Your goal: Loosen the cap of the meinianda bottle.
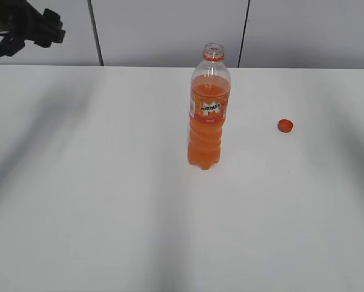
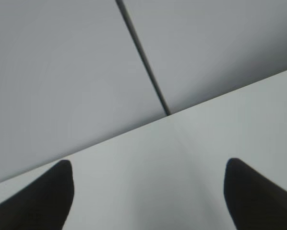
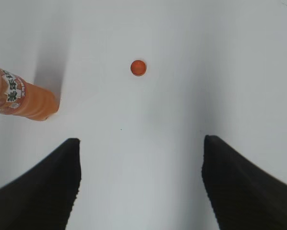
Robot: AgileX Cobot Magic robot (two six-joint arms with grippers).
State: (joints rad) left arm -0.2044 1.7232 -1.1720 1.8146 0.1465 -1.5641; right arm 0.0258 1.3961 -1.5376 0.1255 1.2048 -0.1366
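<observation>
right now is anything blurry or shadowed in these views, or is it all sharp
Exterior view: the bottle and cap are sharp, with soft grey shadow bands across the table; the dark arm part at top left is blurred. Left wrist view: the left gripper fingers are dark, soft-edged silhouettes. Right wrist view: the right gripper fingers are also featureless; the bottle casts a faint shadow.

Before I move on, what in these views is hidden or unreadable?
- Meinianda bottle: right wrist view's left edge cuts off its top.
- Cap: too small in both views to tell which side faces up.
- Left end effector: exterior view's top-left corner shows only dark arm parts.
- Right end effector: outside exterior view.
</observation>
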